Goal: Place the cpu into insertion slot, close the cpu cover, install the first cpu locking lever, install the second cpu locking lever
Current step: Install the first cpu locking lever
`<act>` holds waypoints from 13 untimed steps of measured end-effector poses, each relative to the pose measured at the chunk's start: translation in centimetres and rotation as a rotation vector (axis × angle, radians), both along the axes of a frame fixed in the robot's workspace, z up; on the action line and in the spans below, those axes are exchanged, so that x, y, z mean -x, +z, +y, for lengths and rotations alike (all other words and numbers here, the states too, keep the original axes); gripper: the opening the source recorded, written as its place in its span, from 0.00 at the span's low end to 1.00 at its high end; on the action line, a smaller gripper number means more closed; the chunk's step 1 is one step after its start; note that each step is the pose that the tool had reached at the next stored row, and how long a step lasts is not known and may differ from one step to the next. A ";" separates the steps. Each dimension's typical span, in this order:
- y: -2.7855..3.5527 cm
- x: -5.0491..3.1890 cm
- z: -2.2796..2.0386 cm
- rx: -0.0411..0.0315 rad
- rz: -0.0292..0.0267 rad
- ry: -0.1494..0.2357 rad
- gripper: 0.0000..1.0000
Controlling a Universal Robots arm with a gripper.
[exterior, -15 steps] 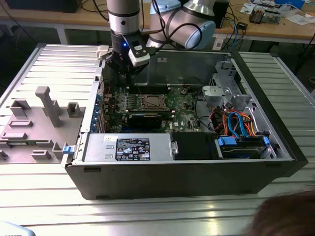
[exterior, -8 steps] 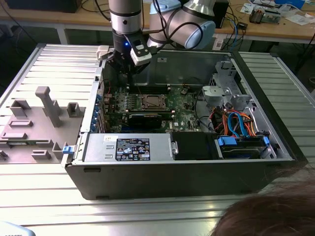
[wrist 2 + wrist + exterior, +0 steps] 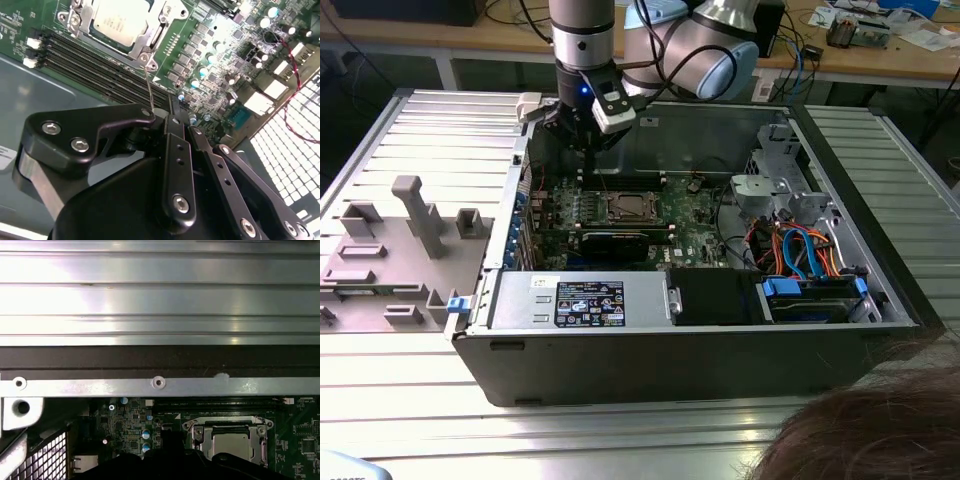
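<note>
Okay, the cpu already sits in the socket near the middle of the board, inside the open case. In the second wrist view its dull metal top shows through the window of the cover, which lies flat around it, so I judge the seating and cover steps done. The first wrist view shows the same: the cpu is framed by the cover, with the case's rear wall beyond the socket. The gripper hangs over the board just beside the socket, on the exterior view's left and toward the rear wall. In the second wrist view the gripper looks pressed together, not spread. That narrow tip suits working a thin wire part and fits between the socket and the memory slots. A thin lever rises from the socket's corner screw up to the gripper tips, tilted off the board rather than lying flat along the cover, so it reads as not yet latched. The lever is not pinched, but whether it is touched from the side, I cannot tell, because its top end hides behind the black link. I judge the work is at the lever stage. A grey fixture tray lies well apart from the socket, outside the case, and a person's hair shows at the near edge.
</note>
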State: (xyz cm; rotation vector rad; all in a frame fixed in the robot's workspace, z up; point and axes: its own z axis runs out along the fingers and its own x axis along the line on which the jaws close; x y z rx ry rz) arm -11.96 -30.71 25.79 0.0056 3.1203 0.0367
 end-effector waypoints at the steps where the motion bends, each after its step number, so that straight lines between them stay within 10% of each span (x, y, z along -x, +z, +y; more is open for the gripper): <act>1: 0.00 -0.09 0.00 0.0001 0.0001 0.000 0.11; 13: -0.01 -1.18 0.00 0.0000 0.0000 0.000 0.11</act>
